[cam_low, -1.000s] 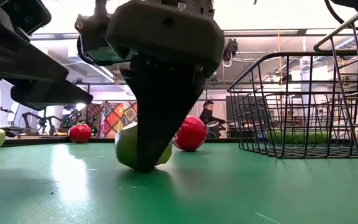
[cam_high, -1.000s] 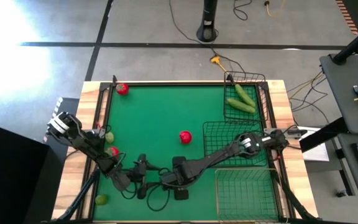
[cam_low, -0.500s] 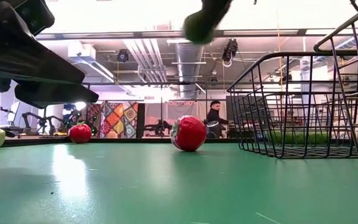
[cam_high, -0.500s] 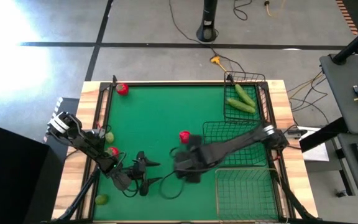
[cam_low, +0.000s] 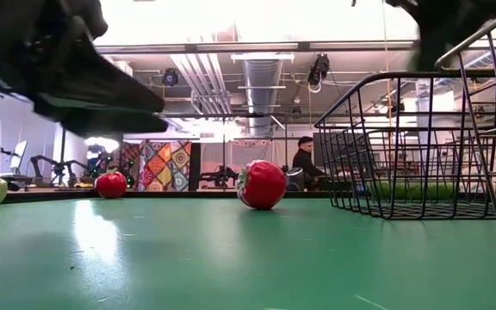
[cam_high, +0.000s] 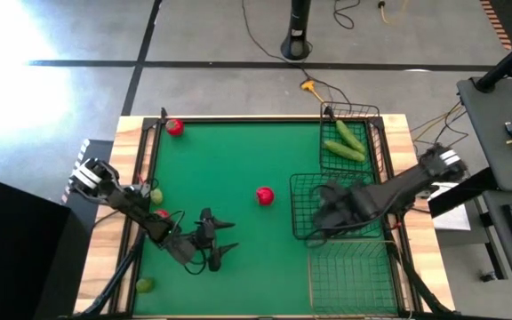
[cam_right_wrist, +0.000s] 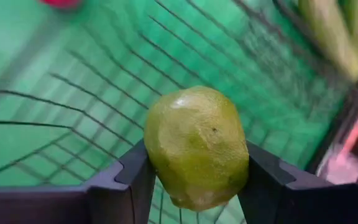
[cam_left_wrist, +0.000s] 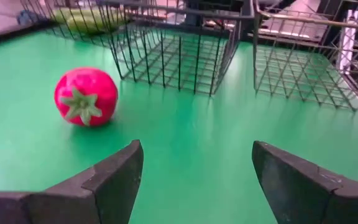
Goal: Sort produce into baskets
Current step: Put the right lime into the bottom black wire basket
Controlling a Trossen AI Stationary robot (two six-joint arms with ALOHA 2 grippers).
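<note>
While my right tool pinches the yellow-green fruit above the square dark basket, I judge the risk is a release too near the rim, bouncing it onto the counter. Left tool spread, low, facing the red fruit beside that basket. From overhead, the arm hides the fruit and the basket floor.

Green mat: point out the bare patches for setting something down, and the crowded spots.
Widest free stretch of the green mat: between the corner tomato, the middle tomato and the cucumber basket. Crowded: the left edge, with the left gripper, and the square basket under the right gripper holding a lime.
</note>
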